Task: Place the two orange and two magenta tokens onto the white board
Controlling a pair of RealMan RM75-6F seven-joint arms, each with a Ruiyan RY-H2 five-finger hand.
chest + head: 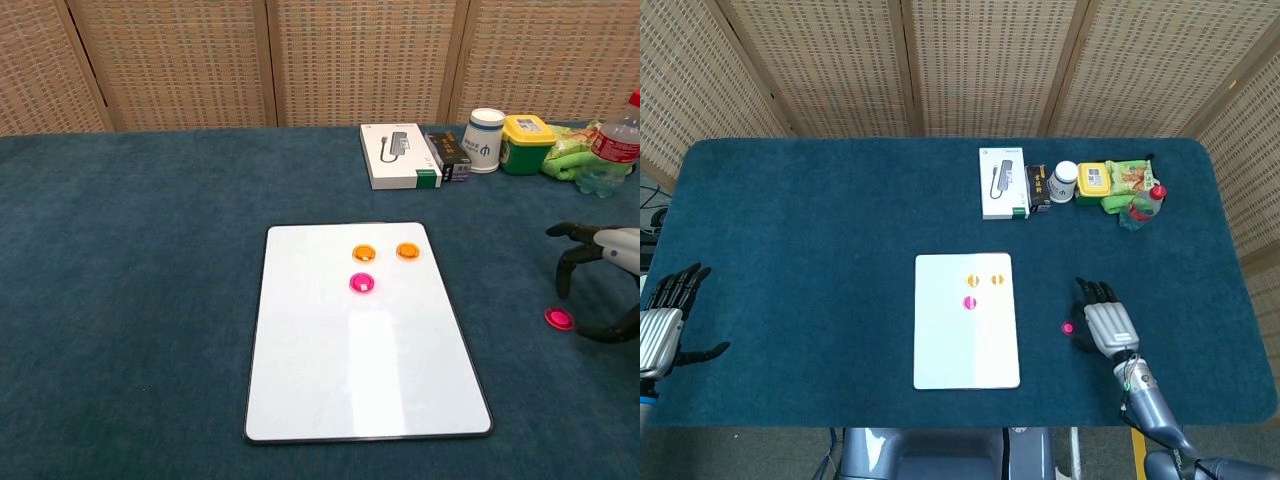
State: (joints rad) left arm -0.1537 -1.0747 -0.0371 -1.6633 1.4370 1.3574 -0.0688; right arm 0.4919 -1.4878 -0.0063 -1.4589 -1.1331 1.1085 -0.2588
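The white board (365, 370) lies mid-surface, carrying two orange tokens (364, 254) and one magenta token (361, 284) near its far edge. A second magenta token (559, 319) sits well right of the board, beside the right hand (1108, 325), empty, fingers spread. It should pinch that token low and flat. The left hand (660, 330) idles, released, far left.

Blue table (840, 230) bears white board (967, 350), magenta token (1068, 328).
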